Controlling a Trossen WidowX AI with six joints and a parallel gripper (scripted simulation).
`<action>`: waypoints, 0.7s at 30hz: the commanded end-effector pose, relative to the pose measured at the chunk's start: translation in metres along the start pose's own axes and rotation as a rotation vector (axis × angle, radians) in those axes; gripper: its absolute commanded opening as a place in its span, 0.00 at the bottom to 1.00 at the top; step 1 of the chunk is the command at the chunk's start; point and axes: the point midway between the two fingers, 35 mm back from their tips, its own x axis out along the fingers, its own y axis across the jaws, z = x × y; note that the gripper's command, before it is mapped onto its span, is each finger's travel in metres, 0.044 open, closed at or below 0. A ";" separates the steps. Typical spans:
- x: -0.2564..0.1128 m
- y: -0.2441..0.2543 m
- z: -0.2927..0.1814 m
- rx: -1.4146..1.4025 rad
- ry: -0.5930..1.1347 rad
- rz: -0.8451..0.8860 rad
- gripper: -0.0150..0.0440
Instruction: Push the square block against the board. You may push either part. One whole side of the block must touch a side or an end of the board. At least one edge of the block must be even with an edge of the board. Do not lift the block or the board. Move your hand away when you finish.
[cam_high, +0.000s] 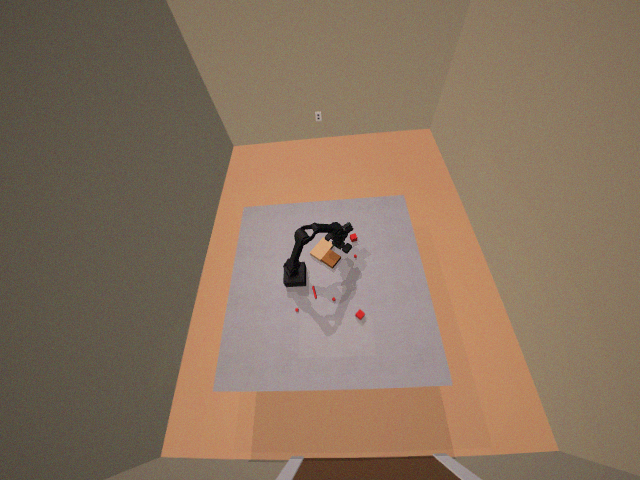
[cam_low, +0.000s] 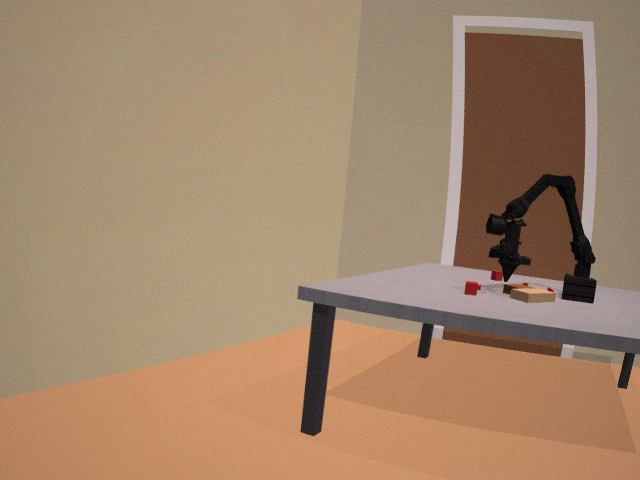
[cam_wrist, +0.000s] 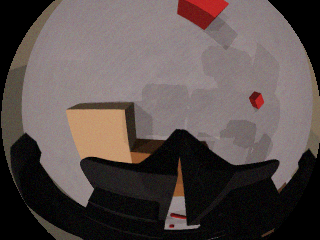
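Note:
The square block (cam_high: 331, 258) (cam_low: 510, 288) (cam_wrist: 143, 156) is brown and lies flat on the table. The board (cam_high: 320, 250) (cam_low: 532, 296) (cam_wrist: 101, 132) is light tan, longer and also flat. One side of the block appears to touch a long side of the board. Their lower edges look about even in the top view; a tiny gap or offset is too small to tell. My gripper (cam_high: 336, 244) (cam_low: 506, 280) (cam_wrist: 179, 134) is shut and empty, pointing down, its tips just above the block's far side. It hides part of the block in the wrist view.
A red cube (cam_high: 353, 237) (cam_low: 470, 288) (cam_wrist: 202, 11) and a small red cube (cam_high: 355, 256) (cam_wrist: 256, 100) lie beyond the gripper. Another red cube (cam_high: 360, 314) (cam_low: 496, 275), a red stick (cam_high: 314, 292) and small red pieces lie elsewhere on the grey table (cam_high: 268, 356) (cam_low: 387, 289).

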 end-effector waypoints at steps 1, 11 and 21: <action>0.039 0.004 -0.007 -0.025 0.027 0.011 0.25; 0.039 0.004 -0.012 -0.025 0.027 0.011 0.25; 0.039 0.003 -0.029 -0.025 0.028 0.011 0.25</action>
